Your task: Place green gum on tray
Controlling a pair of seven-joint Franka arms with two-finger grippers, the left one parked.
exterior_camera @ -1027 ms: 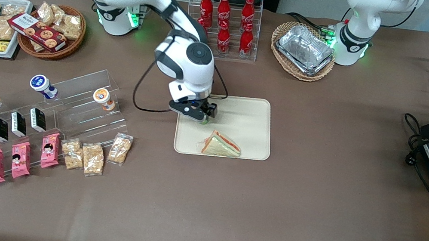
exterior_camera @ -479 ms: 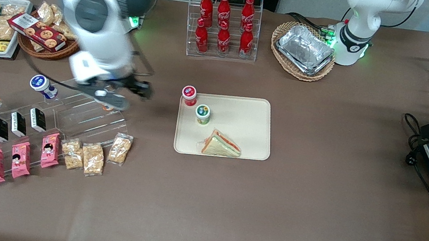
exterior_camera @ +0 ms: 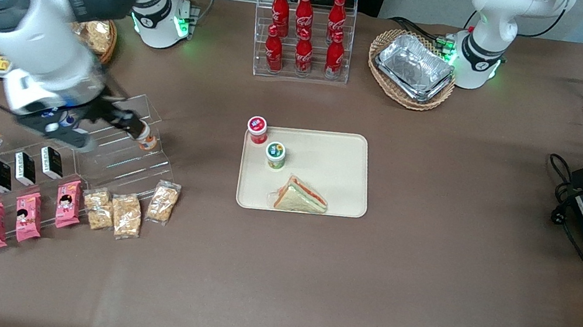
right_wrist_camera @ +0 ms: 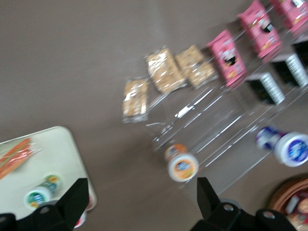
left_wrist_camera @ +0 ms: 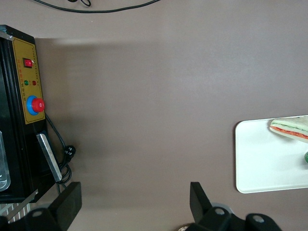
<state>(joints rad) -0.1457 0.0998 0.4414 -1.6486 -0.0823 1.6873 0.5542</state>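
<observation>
Gum (exterior_camera: 275, 154) stands upright on tray (exterior_camera: 340, 154), beside red bottle (exterior_camera: 257, 128), well apart from your gripper (exterior_camera: 96, 126). Fingers (right_wrist_camera: 211, 199) spread open, empty, over the acrylic rack (exterior_camera: 122, 150). Placing looks done; next, just park clear.

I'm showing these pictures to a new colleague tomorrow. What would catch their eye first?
Probably the big white working arm, its pincer open and empty above the clear acrylic step rack toward the working arm's end of the table. Next, the flat beige rectangular tray mid-table, carrying the green-lidded gum bottle and a wrapped triangular sandwich, with a red-lidded bottle at its corner. Then the red cola bottles in their clear stand, farther from the front camera.
</observation>
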